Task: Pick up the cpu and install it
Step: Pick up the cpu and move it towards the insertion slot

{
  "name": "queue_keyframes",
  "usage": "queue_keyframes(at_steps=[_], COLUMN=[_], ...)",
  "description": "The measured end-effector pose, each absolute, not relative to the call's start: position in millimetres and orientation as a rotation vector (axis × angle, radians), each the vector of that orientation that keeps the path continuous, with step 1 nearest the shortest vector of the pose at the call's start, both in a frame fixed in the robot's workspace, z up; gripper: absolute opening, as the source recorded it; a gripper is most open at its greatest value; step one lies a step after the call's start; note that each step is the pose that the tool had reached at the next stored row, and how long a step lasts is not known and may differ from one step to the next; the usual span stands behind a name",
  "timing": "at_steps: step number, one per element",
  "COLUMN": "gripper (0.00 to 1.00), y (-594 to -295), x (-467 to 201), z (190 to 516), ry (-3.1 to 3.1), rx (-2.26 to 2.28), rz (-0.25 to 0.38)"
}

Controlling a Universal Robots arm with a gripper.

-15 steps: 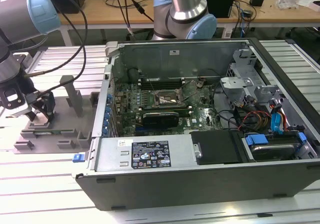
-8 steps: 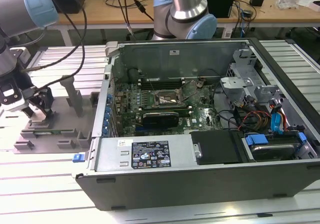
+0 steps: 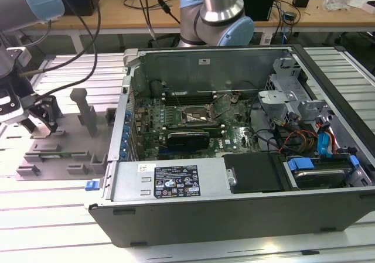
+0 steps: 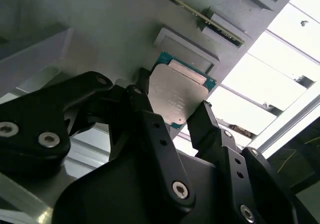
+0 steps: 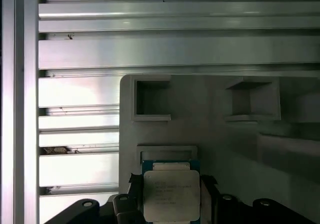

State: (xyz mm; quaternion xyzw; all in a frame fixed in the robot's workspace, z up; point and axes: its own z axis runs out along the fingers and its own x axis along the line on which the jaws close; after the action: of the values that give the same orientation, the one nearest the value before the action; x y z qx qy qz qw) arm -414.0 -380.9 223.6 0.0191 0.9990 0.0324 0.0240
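The cpu (image 4: 176, 92), a flat silver square with a thin green edge, sits between the two black fingers of my gripper (image 4: 172, 108), which touch its opposite sides. In the first wrist view the cpu (image 5: 171, 195) hangs just off a shallow empty recess (image 5: 167, 153) of the grey tray (image 5: 220, 134). In the exterior view my gripper (image 3: 44, 119) hovers over the grey tray (image 3: 64, 143) at the exterior view's left. The motherboard socket (image 3: 196, 118) lies open inside the computer case, well to the exterior view's right of the gripper.
The open computer case (image 3: 234, 175) has tall metal walls, with a drive cage, cables and a black power supply cover inside. Raised blocks (image 3: 88, 113) stand on the tray. A slatted aluminium table (image 3: 53, 216) lies under everything. The arm's base (image 3: 214, 17) is behind the case.
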Motion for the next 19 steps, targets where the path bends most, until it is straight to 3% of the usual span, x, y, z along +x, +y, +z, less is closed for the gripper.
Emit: queue_keyframes(at_steps=[19], gripper=[0.55], y=[-380], x=[-414], z=[267], ry=[3.091], rx=[0.059], rz=[0.1])
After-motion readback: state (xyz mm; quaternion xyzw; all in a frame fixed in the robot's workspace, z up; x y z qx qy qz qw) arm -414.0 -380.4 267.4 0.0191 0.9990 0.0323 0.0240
